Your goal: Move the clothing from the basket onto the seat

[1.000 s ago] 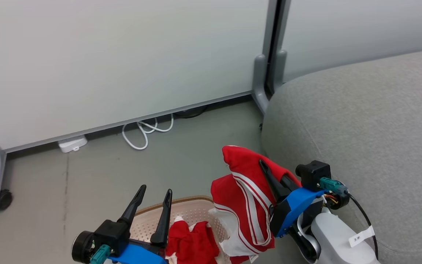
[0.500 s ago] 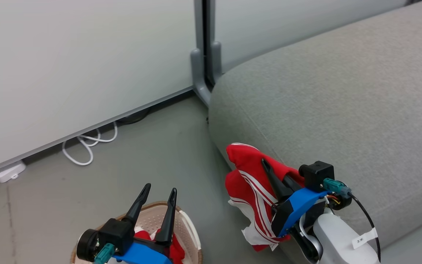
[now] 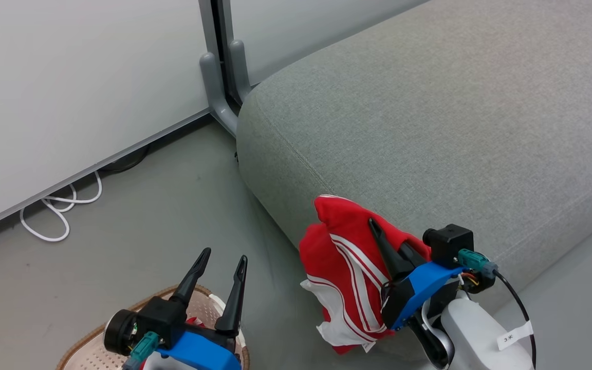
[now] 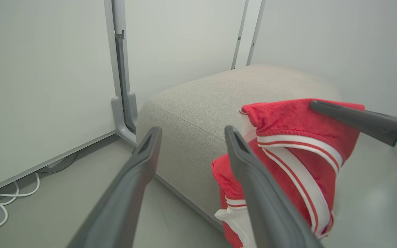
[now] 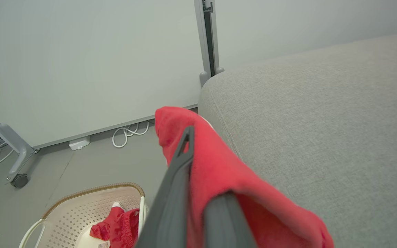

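Our right gripper [image 3: 386,239] is clamped on a red garment [image 3: 345,267] with white stripes. One dark finger lies bare against the cloth. The other is buried under it, and we make out only its base in the right wrist view. The garment hangs bunched in the air at the front edge of the seat [image 3: 429,118], over the floor [image 3: 121,231]. Its top fold overlaps that edge in the head view, and we cannot tell whether cloth touches upholstery. None of it lies on the seat's top. Both wrist views cut off its lower part at their bottom edge.

Our left gripper [image 3: 224,255] stands wide open and empty above the basket [image 3: 82,354]. The gripper's body and the bottom of the head view leave us only a piece of brown rim and perforated wall there. The right wrist view gives more of the basket. It sits on the floor, apart from the seat, and holds another garment [image 5: 119,229], also red, crumpled toward one end. Beside that lies what looks like a sticker [image 5: 103,244], cut off by the frame and too small to read.
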